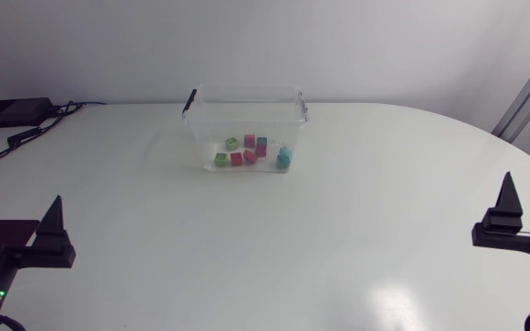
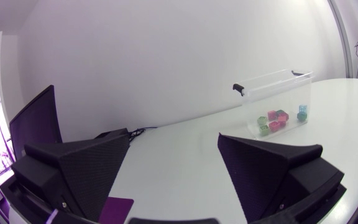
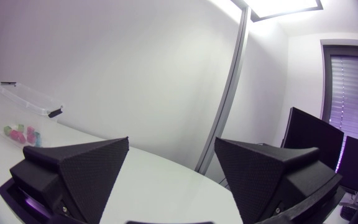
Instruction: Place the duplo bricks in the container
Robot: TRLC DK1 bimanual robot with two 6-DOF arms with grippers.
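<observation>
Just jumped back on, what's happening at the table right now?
Nothing is being handled. The duplo bricks, pink, green and blue, all lie inside the clear container on the far part of the table. No brick shows on the table outside it. The left gripper and the right gripper are both open and empty at the near side, well apart from the container.

The white tabletop (image 1: 357, 221) is broad, its rounded edge curving from about one o'clock round to three o'clock. Over at ten o'clock, near the far left corner, a flat black box (image 1: 12, 112) lies on it. Dark cables (image 1: 40, 129) lead from the box, one along the back edge toward twelve o'clock, others trailing toward nine o'clock. A soft glare sits at about five o'clock.
</observation>
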